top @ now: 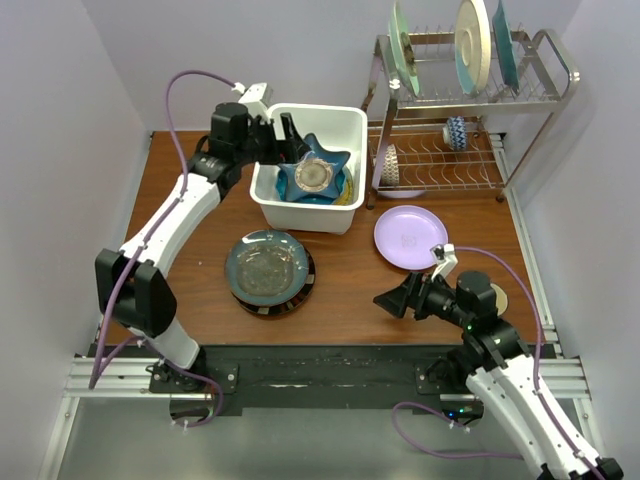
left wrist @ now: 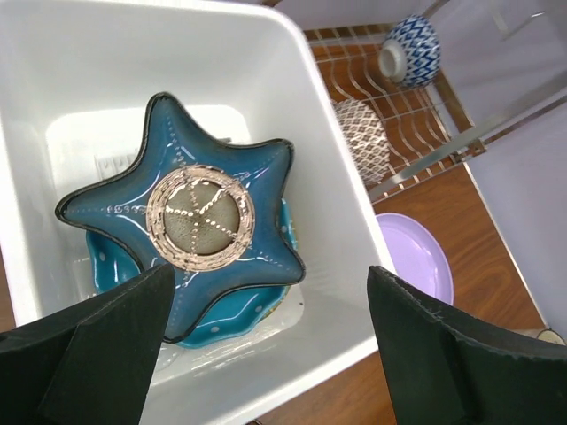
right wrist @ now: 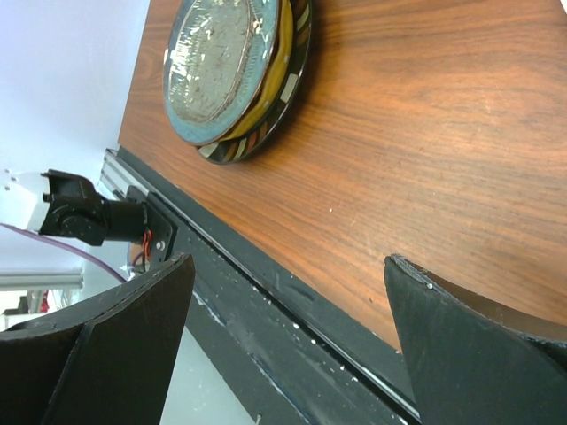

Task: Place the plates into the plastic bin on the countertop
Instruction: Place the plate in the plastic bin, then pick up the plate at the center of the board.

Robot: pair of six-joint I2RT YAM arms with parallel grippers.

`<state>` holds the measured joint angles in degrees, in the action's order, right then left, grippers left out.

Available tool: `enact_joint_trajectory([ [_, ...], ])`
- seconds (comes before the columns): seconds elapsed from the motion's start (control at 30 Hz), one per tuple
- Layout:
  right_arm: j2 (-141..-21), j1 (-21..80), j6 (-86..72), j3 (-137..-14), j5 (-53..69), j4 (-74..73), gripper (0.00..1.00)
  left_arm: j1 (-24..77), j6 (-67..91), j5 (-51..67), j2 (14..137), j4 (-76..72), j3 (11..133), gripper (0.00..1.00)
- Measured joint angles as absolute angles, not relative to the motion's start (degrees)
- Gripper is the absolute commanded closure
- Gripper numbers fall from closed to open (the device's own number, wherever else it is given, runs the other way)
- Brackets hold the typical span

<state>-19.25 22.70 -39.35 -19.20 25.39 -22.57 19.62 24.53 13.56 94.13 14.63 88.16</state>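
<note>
The white plastic bin (top: 300, 212) stands on the wooden countertop (top: 360, 275) at the back. A blue star-shaped plate (top: 315, 175) lies in it on a blue dotted plate (left wrist: 235, 314); the left wrist view shows the star plate (left wrist: 190, 217) too. My left gripper (top: 290, 140) is open and empty above the bin's left side. A dark teal plate (top: 266, 265) tops a stack with a black-rimmed striped plate (top: 296, 296) at front centre. A lilac plate (top: 410, 237) lies to the right. My right gripper (top: 392, 298) is open and empty, low near the front edge.
A metal wire dish rack (top: 470, 120) stands at the back right with large upright plates (top: 470, 45) on top and small bowls (top: 456, 132) below. A black rail (top: 320, 365) runs along the front edge. Walls close both sides.
</note>
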Motion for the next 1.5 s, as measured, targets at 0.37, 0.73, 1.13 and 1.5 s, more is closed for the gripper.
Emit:
enact_joint_trajectory([
  [0.37,-34.5,22.7,-39.38,-19.09,26.79,-13.91,0.09,19.62,24.43,13.87,74.94,14.15,71.26,0.04],
  [0.73,-52.62,24.84,-39.9,-20.1,27.68,-5.98,0.12,19.57,26.22,8.47,60.12,17.91,50.41,0.05],
  [1.13,-66.37,39.42,-41.8,-30.15,23.0,1.63,0.12,19.55,28.16,-0.99,57.78,27.53,47.18,0.07],
  [1.5,-74.89,42.0,-42.0,-36.71,22.63,6.98,0.12,19.51,28.97,-5.74,58.85,30.68,43.22,0.34],
])
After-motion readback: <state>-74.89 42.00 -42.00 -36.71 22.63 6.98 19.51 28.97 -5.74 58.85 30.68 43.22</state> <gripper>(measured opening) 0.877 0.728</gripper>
